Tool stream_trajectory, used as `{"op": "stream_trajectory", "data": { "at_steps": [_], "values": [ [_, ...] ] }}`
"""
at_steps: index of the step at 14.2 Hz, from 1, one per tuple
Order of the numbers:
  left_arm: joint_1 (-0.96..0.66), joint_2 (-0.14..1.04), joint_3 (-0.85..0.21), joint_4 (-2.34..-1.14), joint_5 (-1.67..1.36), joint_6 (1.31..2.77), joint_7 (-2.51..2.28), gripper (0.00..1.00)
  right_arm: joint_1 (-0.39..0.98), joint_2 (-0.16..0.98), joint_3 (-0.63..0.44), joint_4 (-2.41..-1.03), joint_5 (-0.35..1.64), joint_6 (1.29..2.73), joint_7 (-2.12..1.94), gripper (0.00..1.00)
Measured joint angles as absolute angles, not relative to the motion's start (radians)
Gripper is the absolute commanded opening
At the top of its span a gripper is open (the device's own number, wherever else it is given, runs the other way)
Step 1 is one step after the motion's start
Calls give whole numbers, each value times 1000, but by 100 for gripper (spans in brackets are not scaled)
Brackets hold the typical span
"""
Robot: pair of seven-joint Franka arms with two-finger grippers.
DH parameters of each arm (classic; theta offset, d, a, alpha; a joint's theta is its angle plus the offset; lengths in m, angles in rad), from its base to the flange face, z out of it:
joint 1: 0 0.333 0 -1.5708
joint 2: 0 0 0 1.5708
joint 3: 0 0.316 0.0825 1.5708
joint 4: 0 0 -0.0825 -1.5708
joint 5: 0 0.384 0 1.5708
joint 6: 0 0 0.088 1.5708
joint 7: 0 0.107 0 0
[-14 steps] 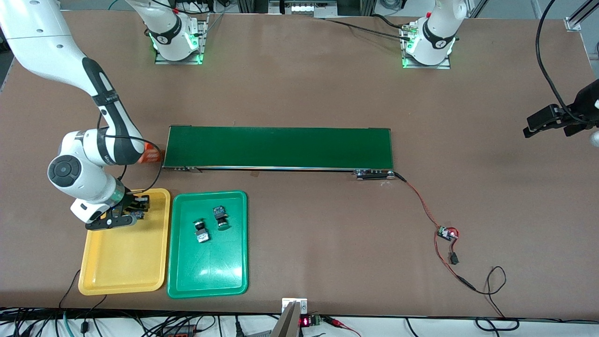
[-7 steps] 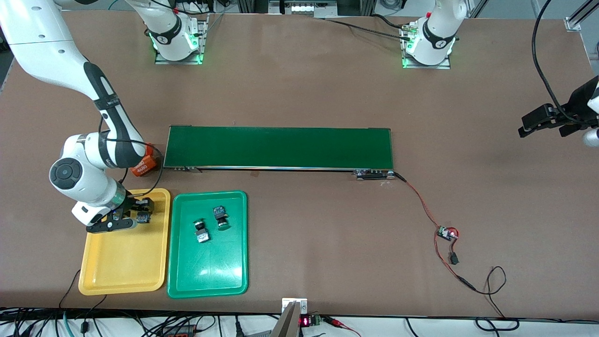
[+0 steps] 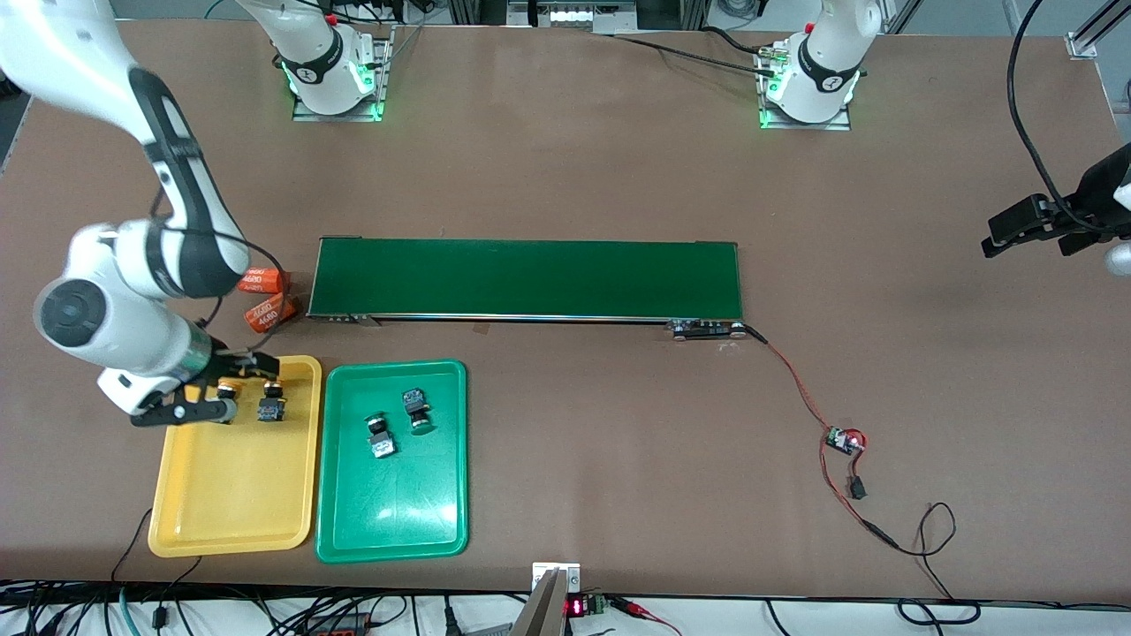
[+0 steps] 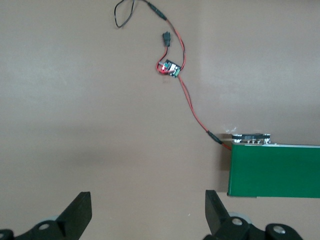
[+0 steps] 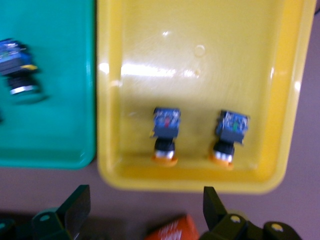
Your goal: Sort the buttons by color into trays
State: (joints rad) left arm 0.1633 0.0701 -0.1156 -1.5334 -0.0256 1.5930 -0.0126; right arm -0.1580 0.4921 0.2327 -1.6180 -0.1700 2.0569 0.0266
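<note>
Now the right gripper [image 3: 212,389] is hanging over the top end of the shallow yellow plastic tray [image 3: 231,521], with its black fingers [image 5: 75,209] spread wide and holding nothing. Under it, two small push-button switches with orange caps [image 5: 165,133] [image 5: 228,135] are lying side by side in that tray, near the rim farthest from the front camera. From the front, the gripper is covering part of one of them. Beside this tray, the green plastic tray [image 3: 393,521] is holding two dark switches [image 3: 381,436] [image 3: 416,410]; their caps are hard to make out. Two orange cylinders printed "4680" [image 3: 265,299] are lying by the end of the long dark-green belt [image 3: 527,278], partly hidden by the arm. The left gripper [image 3: 1036,230] is waiting over bare table at its own end, fingers [image 4: 80,212] wide apart and empty, its arm cut off by the edge.
</note>
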Motion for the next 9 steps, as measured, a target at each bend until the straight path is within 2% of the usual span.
{"op": "stream_trajectory", "data": {
  "at_steps": [3,9],
  "values": [
    [164,69,-117,-1533,-26,1576,-13,100,-150,328,235,-1614,-143,1859,26,100],
    [164,68,-117,-1534,-26,1578,-13,100,-126,55,226,-1628,-140,1627,26,100]
  ]
}}
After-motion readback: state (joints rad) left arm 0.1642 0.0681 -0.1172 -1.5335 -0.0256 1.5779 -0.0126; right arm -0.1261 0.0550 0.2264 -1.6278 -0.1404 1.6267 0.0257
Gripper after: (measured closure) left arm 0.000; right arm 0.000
